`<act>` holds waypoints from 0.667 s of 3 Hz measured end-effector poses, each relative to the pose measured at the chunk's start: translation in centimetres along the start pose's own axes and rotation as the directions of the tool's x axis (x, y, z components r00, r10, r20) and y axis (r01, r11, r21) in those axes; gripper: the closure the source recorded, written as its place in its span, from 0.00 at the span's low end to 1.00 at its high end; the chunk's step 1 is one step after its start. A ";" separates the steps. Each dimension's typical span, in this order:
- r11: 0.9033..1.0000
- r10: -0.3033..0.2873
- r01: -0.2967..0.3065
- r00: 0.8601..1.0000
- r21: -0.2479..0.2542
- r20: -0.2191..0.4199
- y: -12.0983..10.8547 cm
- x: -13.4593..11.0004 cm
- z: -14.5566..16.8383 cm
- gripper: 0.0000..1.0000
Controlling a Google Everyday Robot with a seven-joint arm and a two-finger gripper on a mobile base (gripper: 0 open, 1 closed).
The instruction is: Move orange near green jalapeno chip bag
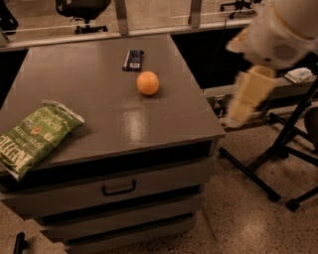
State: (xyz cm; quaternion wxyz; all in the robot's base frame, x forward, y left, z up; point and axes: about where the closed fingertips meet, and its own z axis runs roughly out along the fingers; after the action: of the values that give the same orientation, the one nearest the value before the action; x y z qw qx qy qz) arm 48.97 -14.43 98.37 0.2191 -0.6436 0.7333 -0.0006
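The orange (pixel 148 83) sits on the grey cabinet top (pixel 109 114), toward its back right. The green jalapeno chip bag (pixel 32 136) lies flat at the front left edge of the top, well apart from the orange. My arm comes in from the upper right, and its cream-coloured gripper (pixel 242 99) hangs beside the cabinet's right edge, off the top. It is to the right of the orange, higher than it, and touches nothing.
A small dark rectangular packet (pixel 133 59) lies behind the orange near the back edge. The cabinet has drawers with a handle (pixel 119 188) on the front. A black stand with legs (pixel 278 149) is on the floor at the right. An office chair (pixel 82 10) is behind.
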 end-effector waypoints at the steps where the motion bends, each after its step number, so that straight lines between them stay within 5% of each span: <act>1: 0.997 -0.076 0.078 0.993 -0.013 0.095 -2.5 -6.0 3.2 0.00; 2: 0.996 -0.089 0.092 0.978 -0.010 0.188 -5.7 -11.9 8.3 0.00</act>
State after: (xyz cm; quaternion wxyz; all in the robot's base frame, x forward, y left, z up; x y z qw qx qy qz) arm 57.92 -1.82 96.31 0.2809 -0.6755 0.6793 0.0572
